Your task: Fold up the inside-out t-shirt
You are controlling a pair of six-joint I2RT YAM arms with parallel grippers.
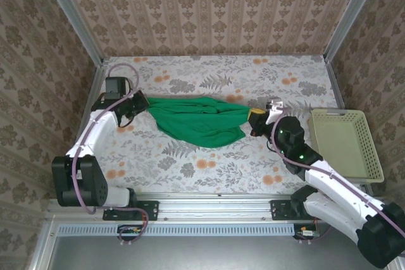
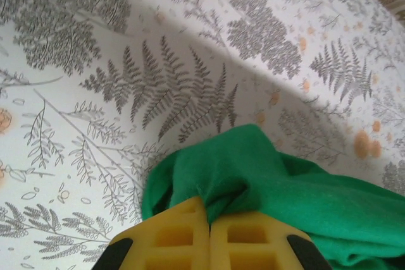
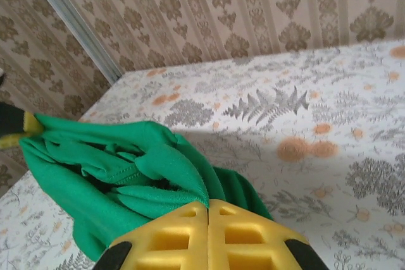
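left gripper (image 2: 209, 218): pinching t-shirt (image 1: 196, 121) at its left end | right gripper (image 3: 207, 210): pinching its right end | risk: cloth is bunched between them, so a shallow pinch could slip under tension

The right end effector (image 3: 208, 210) pinches a bunched green t-shirt (image 3: 114, 169), its yellow fingers (image 3: 171, 241) pressed together at the bottom edge. The cloth stretches left over the floral desk (image 3: 329, 112) to what looks like the left end effector (image 3: 22, 128), yellow and black. A patterned wall (image 3: 209, 11) and metal post (image 3: 76, 26) stand behind.
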